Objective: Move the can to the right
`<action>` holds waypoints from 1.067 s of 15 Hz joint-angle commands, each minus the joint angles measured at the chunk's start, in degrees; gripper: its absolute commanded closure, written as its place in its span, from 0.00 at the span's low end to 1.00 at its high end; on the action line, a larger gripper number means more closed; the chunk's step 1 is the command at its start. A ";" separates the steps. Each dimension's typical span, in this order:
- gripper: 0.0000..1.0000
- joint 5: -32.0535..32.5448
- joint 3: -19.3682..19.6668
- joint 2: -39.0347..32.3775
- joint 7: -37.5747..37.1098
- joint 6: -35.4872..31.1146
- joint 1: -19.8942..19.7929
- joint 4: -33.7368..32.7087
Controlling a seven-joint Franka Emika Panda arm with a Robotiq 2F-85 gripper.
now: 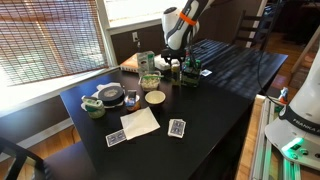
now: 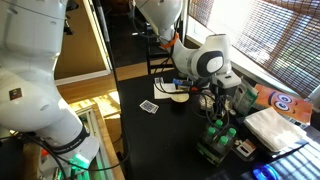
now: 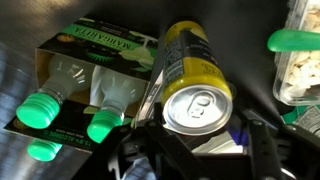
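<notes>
Can (image 3: 195, 90) one, yellow, beside one carton (image 3: 95, 62), four green-capped bottles (image 3: 45, 112), jaws' state unclear

In the wrist view, the end effector (image 3: 205, 150) hides the lower edge of the can's (image 3: 197, 85) top; its fingertips are cut off below.

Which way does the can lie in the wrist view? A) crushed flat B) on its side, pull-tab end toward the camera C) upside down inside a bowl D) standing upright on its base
D: the can shows its silver pull-tab top facing the camera with the yellow body running away from it, beside the bottle pack.
</notes>
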State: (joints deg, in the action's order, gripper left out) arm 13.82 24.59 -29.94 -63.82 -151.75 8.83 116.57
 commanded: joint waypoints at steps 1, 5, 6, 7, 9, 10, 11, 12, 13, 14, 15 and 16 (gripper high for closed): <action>0.63 -0.26 -1.45 0.07 -0.91 0.54 -1.47 -1.04; 0.63 -0.69 -2.16 -0.25 -0.80 -0.23 -2.37 -1.09; 0.63 -0.83 -2.35 -0.34 -0.77 -0.42 -2.59 -1.11; 0.63 -0.93 -2.49 -0.40 -0.75 -0.60 -2.77 -1.12; 0.63 -1.16 -2.90 -0.48 -0.58 -0.41 -3.16 -1.19; 0.63 -1.26 -3.07 -0.47 -0.52 -0.26 -3.30 -1.20; 0.37 -1.48 -3.35 -0.35 -0.39 -0.07 -3.51 -1.15; 0.12 -1.47 -3.43 -0.26 -0.43 -0.03 -3.54 -1.14; 0.12 -1.04 -3.14 -0.11 -0.71 0.06 -3.27 -1.13; 0.08 -0.47 -2.64 0.12 -1.13 0.03 -2.87 -1.12; 0.02 -0.04 -2.28 0.46 -1.40 -0.09 -2.56 -1.17; 0.00 0.60 -1.76 1.13 -1.77 -0.55 -2.11 -1.10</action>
State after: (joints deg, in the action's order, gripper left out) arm 13.42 22.16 -29.98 -63.82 -151.91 6.14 116.00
